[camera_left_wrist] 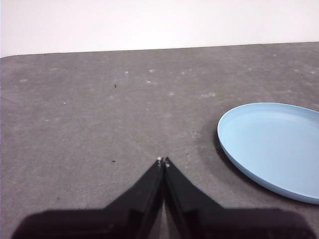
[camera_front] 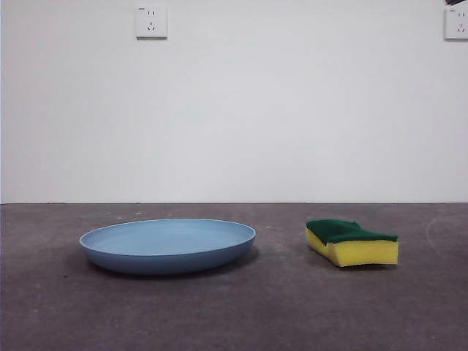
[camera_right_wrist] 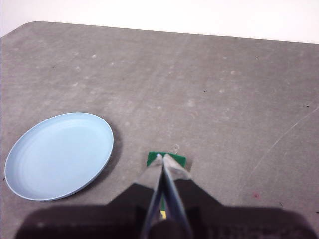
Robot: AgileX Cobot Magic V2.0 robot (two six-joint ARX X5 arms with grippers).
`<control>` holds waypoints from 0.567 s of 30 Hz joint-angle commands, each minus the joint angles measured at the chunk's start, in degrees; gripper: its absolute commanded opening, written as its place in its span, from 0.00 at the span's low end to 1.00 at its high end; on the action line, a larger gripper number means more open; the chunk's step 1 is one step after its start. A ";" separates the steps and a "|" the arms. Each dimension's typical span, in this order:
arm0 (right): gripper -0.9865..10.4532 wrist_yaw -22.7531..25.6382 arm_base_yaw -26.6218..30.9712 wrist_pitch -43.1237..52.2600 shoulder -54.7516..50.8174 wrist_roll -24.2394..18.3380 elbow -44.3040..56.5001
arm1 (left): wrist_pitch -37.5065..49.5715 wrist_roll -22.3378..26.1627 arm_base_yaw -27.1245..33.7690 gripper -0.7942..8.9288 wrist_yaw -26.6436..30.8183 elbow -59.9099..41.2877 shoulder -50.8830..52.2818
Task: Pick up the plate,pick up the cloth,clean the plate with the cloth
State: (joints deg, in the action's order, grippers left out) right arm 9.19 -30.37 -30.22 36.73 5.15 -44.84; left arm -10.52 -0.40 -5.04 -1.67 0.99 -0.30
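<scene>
One light-blue plate (camera_front: pixel 167 245) and one yellow-and-green sponge (camera_front: pixel 352 242) lie well apart on the grey worktop (camera_front: pixel 278 307). The left claw (camera_left_wrist: pixel 163 160), pressed together, hangs near the plate; the right claw (camera_right_wrist: pixel 162 157), also pressed together, hovers above the sponge.

We seem to be in a bare test room or lab: a plain white wall (camera_front: pixel 234 110), wall sockets (camera_front: pixel 151 22) at the frame's top, and a scuffed grey counter (camera_front: pixel 234 314).
</scene>
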 commanded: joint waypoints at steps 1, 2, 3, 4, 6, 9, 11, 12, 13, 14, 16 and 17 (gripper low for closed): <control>0.09 0.17 -0.09 0.50 -0.11 0.39 0.33 | 0.15 0.46 0.15 0.08 0.07 -0.79 0.17; 0.09 0.15 -0.09 0.50 -0.11 0.39 0.33 | 0.15 0.46 0.15 0.08 0.07 -0.79 0.17; 0.09 0.15 -0.09 0.50 -0.11 0.39 0.33 | 0.15 0.46 0.15 0.08 0.07 -0.81 0.17; 0.09 0.15 -0.09 0.52 -0.09 0.39 0.33 | 0.15 0.46 0.15 0.08 0.07 -0.79 0.17; 0.09 0.17 -0.09 0.50 -0.09 0.37 0.33 | 0.15 0.46 0.15 0.08 0.07 -0.79 0.17; 0.09 0.17 -0.09 0.13 -0.13 0.37 0.33 | 0.15 0.46 0.15 0.08 0.07 -0.79 0.17; 0.09 0.22 -0.09 -0.02 -0.17 0.22 0.33 | 0.15 0.46 0.15 0.08 0.07 -0.79 0.17; 0.09 0.28 -0.07 -0.07 -0.17 -1.07 0.33 | 0.15 0.46 0.15 0.08 0.07 -0.79 0.17; 0.09 0.20 -0.02 -0.04 -0.39 -3.02 0.35 | 0.15 0.46 0.15 0.08 0.07 -0.79 0.17; 0.09 0.37 0.50 -0.04 -0.72 -4.48 0.35 | 0.15 0.46 0.15 0.08 0.07 -0.79 0.17; 0.09 -0.04 2.49 0.00 -1.73 -7.13 0.63 | 0.15 0.46 0.15 0.08 0.07 -0.79 0.17; 0.09 -0.35 3.54 0.17 -2.14 -7.52 0.96 | 0.15 0.46 0.15 0.08 0.07 -0.79 0.17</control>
State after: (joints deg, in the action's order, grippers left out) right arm 8.82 -27.51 -30.30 35.03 0.25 -44.66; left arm -10.50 -0.40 -5.04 -1.67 0.99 -0.30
